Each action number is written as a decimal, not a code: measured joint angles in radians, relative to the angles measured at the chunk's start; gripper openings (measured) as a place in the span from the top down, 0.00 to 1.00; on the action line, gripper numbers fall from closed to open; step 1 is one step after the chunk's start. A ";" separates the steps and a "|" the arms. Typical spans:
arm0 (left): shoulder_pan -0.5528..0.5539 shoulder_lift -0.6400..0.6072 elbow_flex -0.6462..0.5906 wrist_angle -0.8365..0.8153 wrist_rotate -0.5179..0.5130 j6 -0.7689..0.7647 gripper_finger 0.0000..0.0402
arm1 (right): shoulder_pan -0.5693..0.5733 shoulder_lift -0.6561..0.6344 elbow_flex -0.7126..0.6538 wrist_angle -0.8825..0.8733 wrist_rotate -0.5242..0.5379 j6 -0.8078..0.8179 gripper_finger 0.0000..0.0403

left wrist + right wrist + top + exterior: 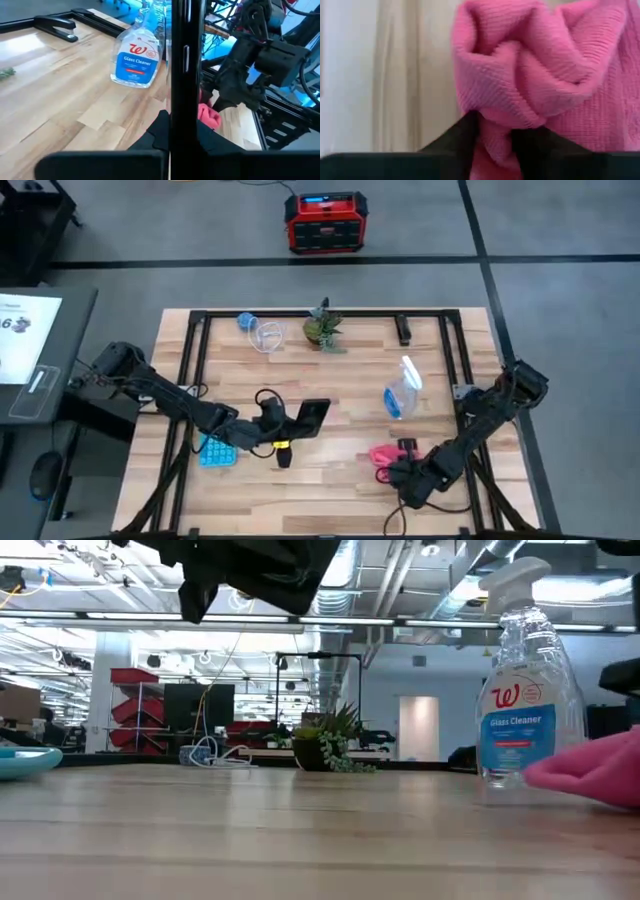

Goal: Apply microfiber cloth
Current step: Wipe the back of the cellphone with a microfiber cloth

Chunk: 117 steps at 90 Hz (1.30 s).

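Note:
The bright pink microfiber cloth (382, 453) is bunched up at the near right of the table, and my right gripper (402, 464) is shut on it. It fills the right wrist view as the cloth (540, 65). A black phone (313, 414) is held above the table's middle by my left gripper (292, 423), which is shut on it. In the left wrist view the phone (186, 60) stands edge-on, with the cloth (208, 115) and my right arm beyond it. My left gripper pinches the phone near its lower end (186, 112) between its two fingers, one on each flat face. The phone stands upright on edge, lifted clear of the table. My right gripper pinches a gathered fold of the cloth (495, 131) between its two fingers (462, 137), several layers thick. The rest of the cloth bulges out past the fingertips in loose folds.
A glass cleaner spray bottle (400, 394) stands just beyond the cloth. A light blue ice cube tray (215, 451) lies near my left arm, with a small yellow and black object (283, 452) beside it. A potted plant (323, 329), a coiled white cable with a blue end and a black stapler (403, 330) sit along the far edge.

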 joint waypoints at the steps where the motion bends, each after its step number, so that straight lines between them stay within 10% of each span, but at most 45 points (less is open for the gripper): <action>1: 0.000 0.000 0.000 0.000 0.000 0.000 0.99 | -0.002 -0.002 0.003 -0.003 -0.004 -0.014 0.65; 29: 0.001 0.001 0.000 0.002 0.100 -0.004 0.99 | -0.220 -0.124 0.169 0.012 -0.014 -0.485 0.40; 68: 0.001 0.001 0.000 0.005 0.415 0.047 0.99 | -0.350 -0.233 0.355 0.101 0.009 -1.383 0.41; 90: 0.001 0.001 0.000 0.005 0.468 0.048 0.99 | -0.324 -0.213 0.361 0.204 0.257 -2.013 0.41; 117: 0.004 0.001 0.000 0.006 0.470 0.039 0.98 | -0.345 -0.105 0.361 0.461 0.292 -2.546 0.41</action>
